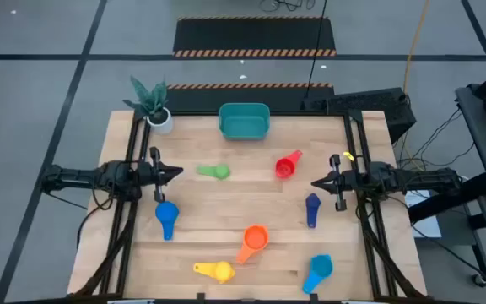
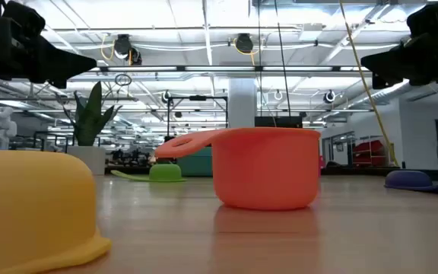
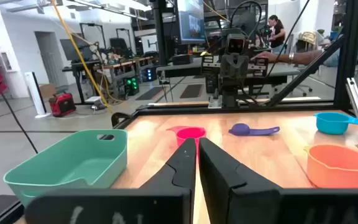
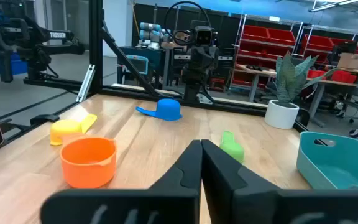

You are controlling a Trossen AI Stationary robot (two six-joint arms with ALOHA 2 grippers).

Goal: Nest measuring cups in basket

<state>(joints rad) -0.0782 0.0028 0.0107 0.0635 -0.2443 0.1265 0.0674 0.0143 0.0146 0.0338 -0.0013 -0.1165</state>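
Several measuring cups lie scattered on the wooden table: green point(image 1: 215, 171), red point(image 1: 287, 165), navy point(image 1: 312, 209), blue point(image 1: 167, 218), orange point(image 1: 253, 241), yellow point(image 1: 216, 270) and light blue point(image 1: 318, 272). The orange cup point(image 2: 265, 167) stands upright on its base. The teal basket point(image 1: 243, 121) rests at the far edge with nothing in it. My left gripper point(image 1: 178, 173) hovers shut at the table's left side, pointing toward the green cup. My right gripper point(image 1: 315, 182) hovers shut at the right side, between the red and navy cups. Neither touches anything.
A white plant pot point(image 1: 159, 118) with a green plant stands at the far left corner, beside the basket. Dark arm frames run along the table's left and right edges. Bare wood lies in the middle of the table point(image 1: 243, 198).
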